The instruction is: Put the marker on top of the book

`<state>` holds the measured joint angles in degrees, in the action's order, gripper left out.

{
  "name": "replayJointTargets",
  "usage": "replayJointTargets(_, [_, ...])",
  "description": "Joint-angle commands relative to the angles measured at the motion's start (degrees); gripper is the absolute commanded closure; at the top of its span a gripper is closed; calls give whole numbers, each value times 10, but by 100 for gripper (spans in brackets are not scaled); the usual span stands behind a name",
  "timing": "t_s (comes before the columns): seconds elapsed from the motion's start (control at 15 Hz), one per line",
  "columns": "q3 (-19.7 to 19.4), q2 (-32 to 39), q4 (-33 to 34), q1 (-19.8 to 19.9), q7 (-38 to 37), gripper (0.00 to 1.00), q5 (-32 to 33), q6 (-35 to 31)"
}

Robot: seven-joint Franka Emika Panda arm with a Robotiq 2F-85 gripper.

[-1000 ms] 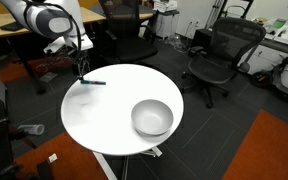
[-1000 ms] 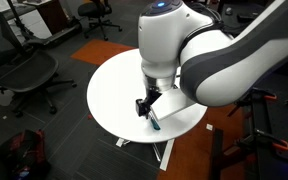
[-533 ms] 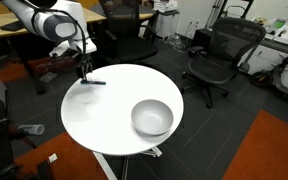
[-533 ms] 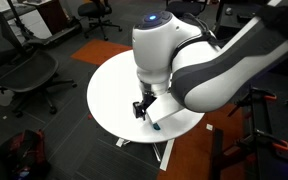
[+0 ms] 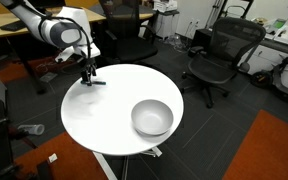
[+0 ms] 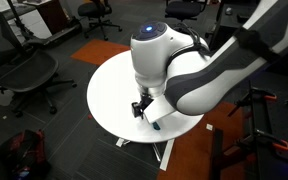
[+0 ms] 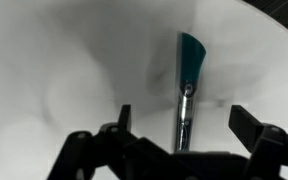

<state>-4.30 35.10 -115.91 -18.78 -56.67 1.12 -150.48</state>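
Where the marker (image 7: 187,92) lies: flat on the white round table (image 5: 104,125), at the far-left edge in an exterior view, directly under your tool.
Marker's build: a slim barrel with a teal cap (image 7: 191,52) at the end pointing away from the wrist camera.
Handling, as I judge it: light and stiff, so it needs little squeeze. The barrel is smooth and round, so it may roll or slip if you pinch it off-centre.
Where to take hold: across the barrel near its middle, below the tapered cap, with the pads square to its length.
Gripper (image 7: 184,118): released. Its fingers (image 7: 124,118) stand apart on either side of the marker, and neither touches it in the wrist view.
Height: low over the tabletop. I cannot tell whether the fingertips have reached the surface.
Grey bowl (image 5: 152,117): near-right on the table, well apart from the marker.
Book: not visible in any view.
Surroundings: office chairs (image 5: 219,55) beyond the table on the far right.
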Motion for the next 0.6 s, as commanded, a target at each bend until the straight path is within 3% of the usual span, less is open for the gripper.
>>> replayJointTargets(0.0, [-14,17,16,-12,-19,0,9,-13])
replayJointTargets(0.07, [-14,20,18,-11,-16,25,9,-16])
replayJointTargets(0.2, [-16,25,21,-12,-16,32,9,-16])
replayJointTargets(0.53, [-20,31,29,-13,-15,73,8,-15])
